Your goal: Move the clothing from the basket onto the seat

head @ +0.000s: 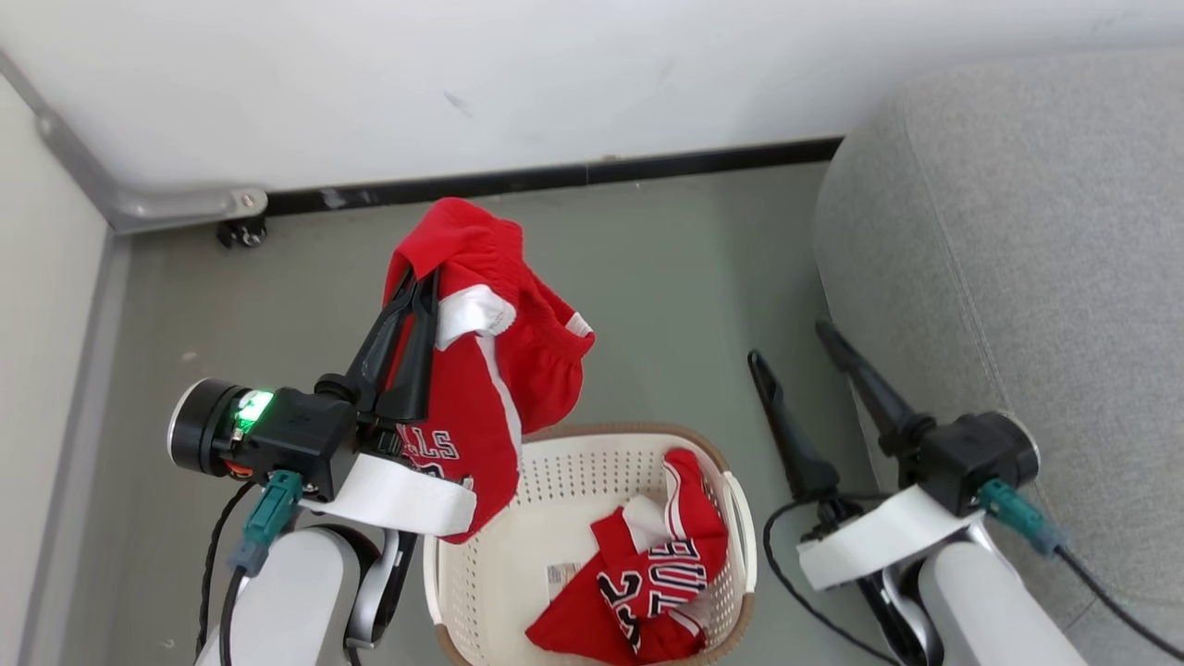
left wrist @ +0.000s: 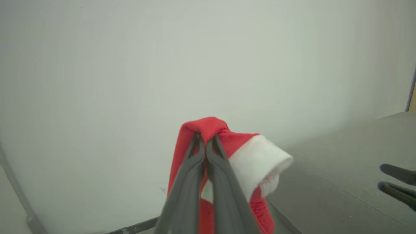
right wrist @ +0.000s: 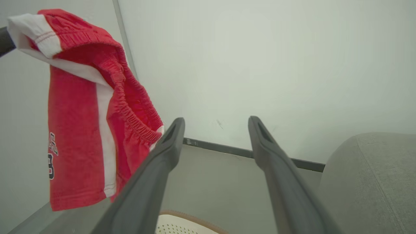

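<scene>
**Shorts up, with the seat well off to the right**

The left gripper is clenched on the shorts, fingers pressed together with just a red fold nipped at the tips. The left wrist view shows how little cloth is in there. The rest drapes down along the fingers, and in the head view the lower hem hangs over the left rim of the basket. The jersey lies crumpled in the basket's right half, untouched. The basket stands on the floor, just beside the left edge of the seat.

Now the dangers, as I judge them. That pinch is thin: a quick swing to the right could tug the fold out, and the shorts would drop to the floor or back into the basket, short of the seat.

Second worry: the right gripper is released, fingers spread wide and holding nothing, and it stands between the shorts and the seat's edge. Carried low, the cloth could drape over those open fingers and snag.

Third: the trailing hem is close to the basket's rim, so a sideways pull before lifting clear might catch it and drag the basket.

And the seat's edge is rounded. Let go too near it and the shorts could slide off to the floor. High, slow and well in over the seat looks the safe line
</scene>
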